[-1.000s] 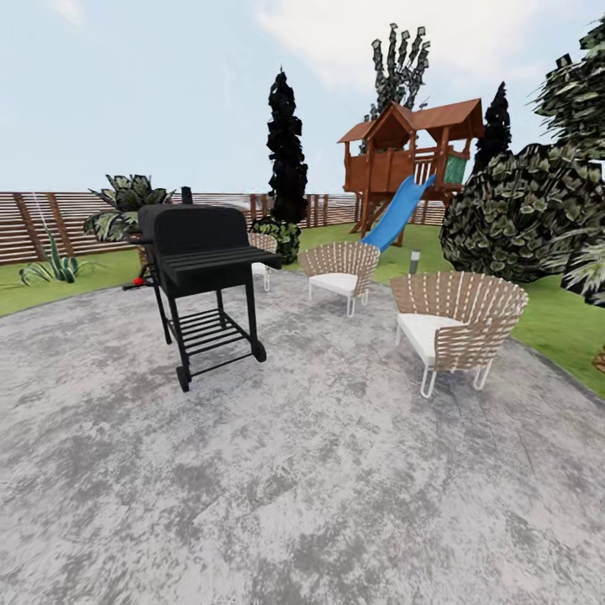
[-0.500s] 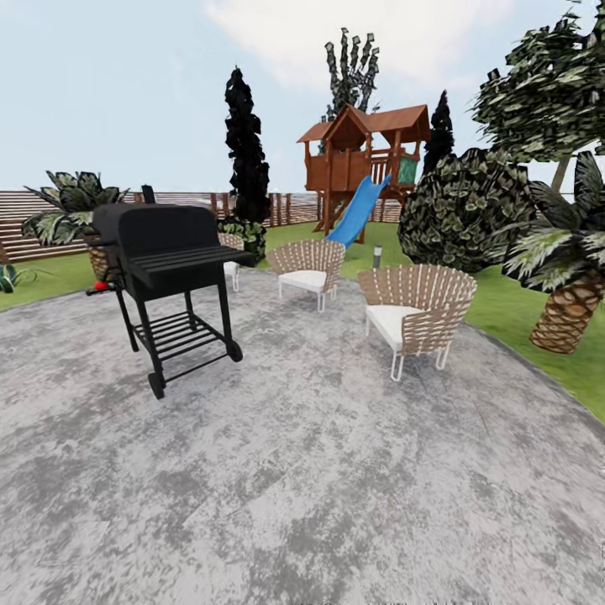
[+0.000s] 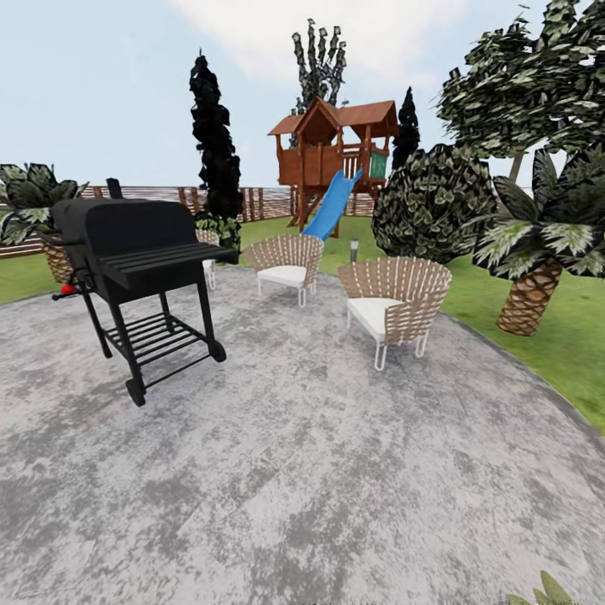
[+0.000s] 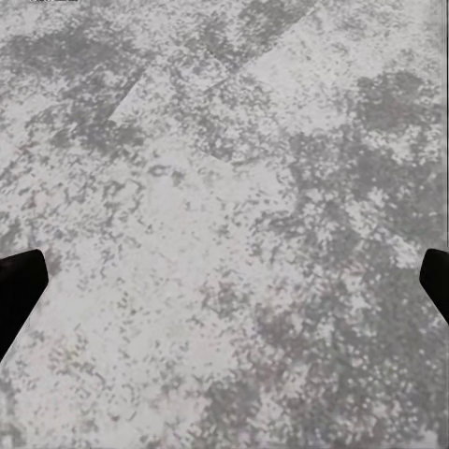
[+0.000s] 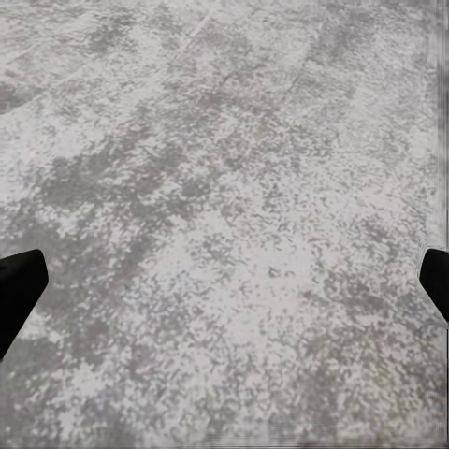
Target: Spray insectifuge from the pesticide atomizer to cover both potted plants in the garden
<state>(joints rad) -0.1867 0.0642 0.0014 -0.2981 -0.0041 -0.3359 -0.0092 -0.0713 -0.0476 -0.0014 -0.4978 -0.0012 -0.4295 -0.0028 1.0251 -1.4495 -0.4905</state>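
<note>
The robot is standing on the round stone patio in the garden and looking across it, so the step in hand appears to be the search for the sprayer, with nothing picked up yet. A black grill is standing toward the patio's left edge, and two woven chairs, one near the right edge and one at the far edge, are sitting apart from it. Beyond lie the lawn, a fence, a palm and a playhouse with a blue slide. The sprayer is not among what is visible here, so its place cannot be told; of the two small potted plants, only the leaves of one show, at the bottom right corner of the head view.

The left gripper and the right gripper are both hanging over bare stone, fingertips spread wide and holding nothing.

The next move is probably calling for more turning or driving until the sprayer comes into sight.
</note>
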